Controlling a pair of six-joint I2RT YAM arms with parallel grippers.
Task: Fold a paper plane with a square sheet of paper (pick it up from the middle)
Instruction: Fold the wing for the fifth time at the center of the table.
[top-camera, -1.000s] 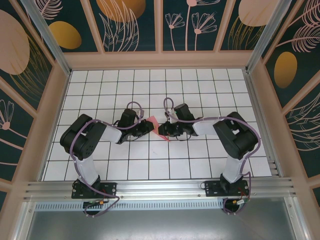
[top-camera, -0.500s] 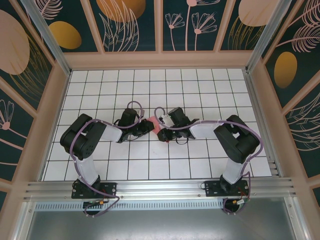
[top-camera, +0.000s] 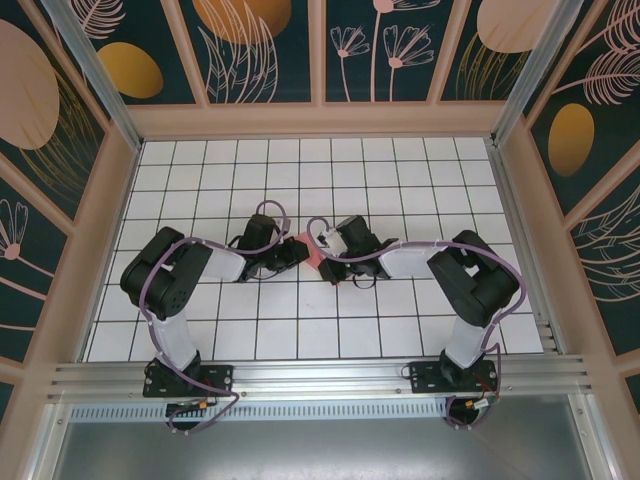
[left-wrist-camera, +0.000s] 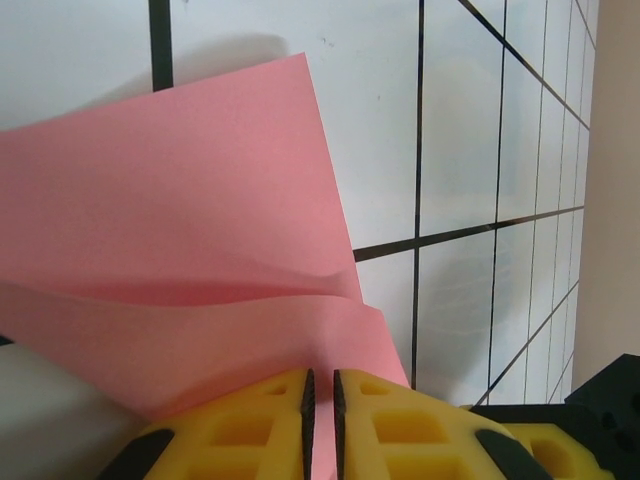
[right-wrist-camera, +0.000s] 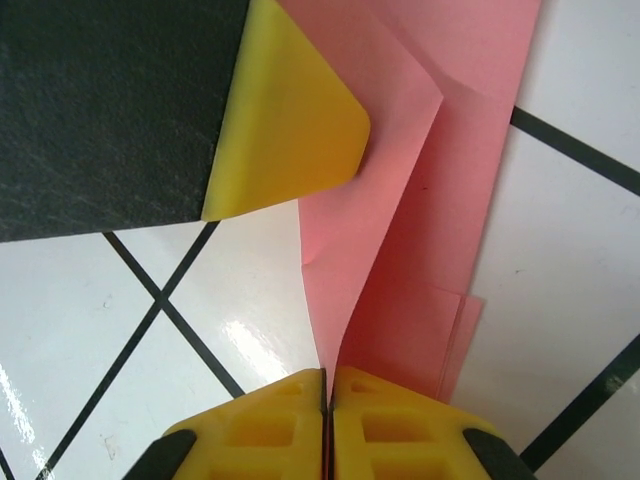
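Note:
The pink-red sheet of paper (top-camera: 310, 252), folded into layers, is held between both grippers near the middle of the white grid table (top-camera: 300, 170). My left gripper (top-camera: 297, 251) comes from the left and is slightly open, its fingertips pressing on the paper (left-wrist-camera: 200, 200), pink showing between its yellow pads (left-wrist-camera: 260, 410). My right gripper (top-camera: 325, 266) comes from the right and is shut on a raised folded flap of the paper (right-wrist-camera: 400, 250). The left gripper's yellow finger (right-wrist-camera: 290, 120) lies on the paper's far end in the right wrist view. Much of the paper is hidden under both grippers in the top view.
A wooden frame (top-camera: 320, 120) and patterned walls enclose the table. An aluminium rail (top-camera: 320, 375) runs along the near edge by the arm bases. Open tiles lie behind and in front of the grippers.
The right gripper has turned, its fingers staying almost in place. The left arm has hardly moved.

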